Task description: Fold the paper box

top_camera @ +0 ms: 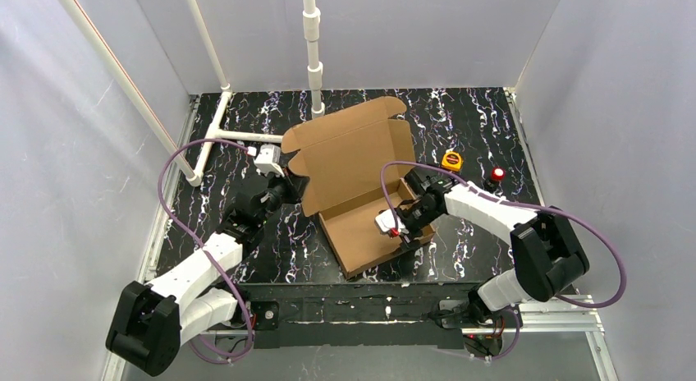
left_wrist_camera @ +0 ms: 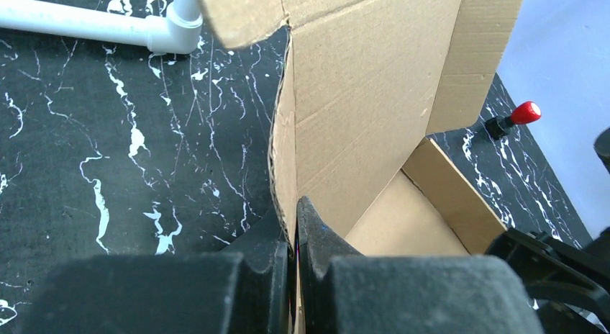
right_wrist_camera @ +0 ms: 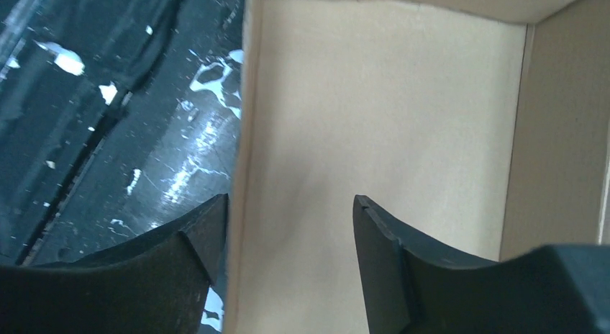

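Top view: the paper box (top_camera: 361, 163), brown corrugated, is seen half-formed at mid table (top_camera: 484, 126), lid flap raised at the back, w/ the left gripper (top_camera: 289, 186) at its left edge and the right gripper (top_camera: 400, 223) bent over its near-right wall. Left wrist: an upright panel is pinched tight btwn the jaws. Right wrist: jaws are held apart, unclenched, straddling the wall, nothing grasped.

One paper box (top_camera: 353, 151), one tape measure (top_camera: 451, 160), one knob (top_camera: 497, 174)
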